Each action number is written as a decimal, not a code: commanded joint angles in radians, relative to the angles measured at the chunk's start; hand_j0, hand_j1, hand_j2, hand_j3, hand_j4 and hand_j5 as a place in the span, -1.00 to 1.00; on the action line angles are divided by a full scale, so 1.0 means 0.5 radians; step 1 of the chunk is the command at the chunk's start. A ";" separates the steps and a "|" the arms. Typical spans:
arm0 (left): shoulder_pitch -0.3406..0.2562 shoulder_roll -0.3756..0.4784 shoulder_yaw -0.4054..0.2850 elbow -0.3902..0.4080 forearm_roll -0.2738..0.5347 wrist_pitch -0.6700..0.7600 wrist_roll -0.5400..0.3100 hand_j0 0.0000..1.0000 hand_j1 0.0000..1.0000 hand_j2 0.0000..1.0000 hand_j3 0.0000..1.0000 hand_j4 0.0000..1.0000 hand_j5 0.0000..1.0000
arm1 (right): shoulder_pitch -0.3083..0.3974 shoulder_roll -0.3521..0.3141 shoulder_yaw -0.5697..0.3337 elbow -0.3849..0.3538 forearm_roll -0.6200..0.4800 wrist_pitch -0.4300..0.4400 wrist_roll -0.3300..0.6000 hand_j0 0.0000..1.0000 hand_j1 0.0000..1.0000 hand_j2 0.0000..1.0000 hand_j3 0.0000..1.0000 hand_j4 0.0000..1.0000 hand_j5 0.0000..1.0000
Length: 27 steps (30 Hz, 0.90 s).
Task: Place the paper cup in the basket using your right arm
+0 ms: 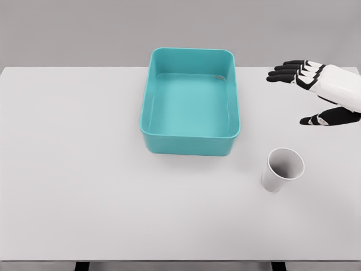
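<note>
A white paper cup (282,169) stands upright on the white table, to the lower right of the teal basket (190,135). The basket is rectangular and holds nothing. My right hand (293,96) hovers at the right edge, above and behind the cup, apart from it. Its black fingers (285,72) are spread toward the left and the thumb (316,119) points left below them; the hand holds nothing. No left arm shows in the head view.
The white table (73,169) spans the whole view, with its front edge near the bottom and its far edge behind the basket. A grey wall lies beyond.
</note>
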 commanded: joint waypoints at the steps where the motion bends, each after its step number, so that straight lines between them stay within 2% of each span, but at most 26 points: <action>1: 0.000 0.000 0.000 0.000 0.000 0.001 0.000 1.00 1.00 1.00 1.00 1.00 1.00 | 0.000 0.007 -0.005 0.000 -0.010 0.002 0.007 1.00 1.00 1.00 1.00 1.00 1.00; 5: 0.000 0.000 0.000 0.000 0.000 0.001 0.000 1.00 1.00 1.00 1.00 1.00 1.00 | 0.018 0.001 -0.011 -0.006 -0.025 0.002 0.007 1.00 1.00 1.00 1.00 1.00 1.00; 8: 0.000 0.000 0.000 0.000 0.000 0.001 0.000 1.00 1.00 1.00 1.00 1.00 1.00 | 0.046 -0.011 -0.081 -0.006 -0.089 0.002 0.038 1.00 1.00 1.00 1.00 1.00 1.00; 9: 0.000 0.000 0.000 0.000 0.000 0.001 0.000 1.00 1.00 1.00 1.00 1.00 1.00 | 0.049 -0.020 -0.087 0.000 -0.264 0.002 0.093 1.00 1.00 1.00 1.00 1.00 1.00; 11: 0.000 0.000 0.000 0.000 0.000 0.001 0.000 1.00 1.00 1.00 1.00 1.00 1.00 | 0.064 -0.063 -0.091 0.003 -0.598 0.002 0.366 1.00 1.00 1.00 1.00 1.00 1.00; 12: 0.000 0.000 0.000 0.000 0.000 0.001 0.000 1.00 1.00 1.00 1.00 1.00 1.00 | 0.064 -0.072 -0.091 0.003 -0.647 0.002 0.400 1.00 1.00 1.00 1.00 1.00 1.00; 13: -0.003 0.000 0.003 0.000 0.000 0.001 0.000 1.00 1.00 1.00 1.00 1.00 1.00 | 0.080 -0.164 -0.087 0.006 -0.938 0.002 0.538 1.00 1.00 1.00 1.00 1.00 1.00; 16: 0.000 0.000 0.000 0.000 0.000 0.001 0.000 1.00 1.00 1.00 1.00 1.00 1.00 | 0.190 -0.256 -0.084 0.043 -1.129 0.002 0.636 1.00 1.00 1.00 1.00 1.00 1.00; 18: 0.000 0.000 0.003 0.000 0.000 0.001 0.000 1.00 1.00 1.00 1.00 1.00 1.00 | 0.215 -0.253 -0.084 0.076 -1.304 0.002 0.863 1.00 1.00 1.00 1.00 1.00 1.00; 20: 0.000 0.000 0.000 0.000 0.000 -0.002 0.000 1.00 1.00 1.00 1.00 1.00 1.00 | 0.218 -0.253 -0.084 0.083 -1.396 0.002 0.968 1.00 1.00 1.00 1.00 1.00 1.00; 23: 0.000 0.000 0.000 0.000 0.000 -0.002 0.000 1.00 1.00 1.00 1.00 1.00 1.00 | 0.288 -0.253 -0.084 0.110 -1.405 0.002 0.983 1.00 1.00 1.00 1.00 1.00 1.00; 25: -0.003 0.000 0.000 0.000 0.000 -0.002 0.000 1.00 1.00 1.00 1.00 1.00 1.00 | 0.331 -0.235 -0.081 0.254 -1.329 0.002 0.996 1.00 1.00 1.00 1.00 1.00 1.00; 27: 0.000 0.000 0.000 0.000 0.000 0.001 0.000 1.00 1.00 1.00 1.00 1.00 1.00 | 0.334 -0.220 -0.084 0.282 -1.347 0.002 0.996 1.00 1.00 1.00 1.00 1.00 1.00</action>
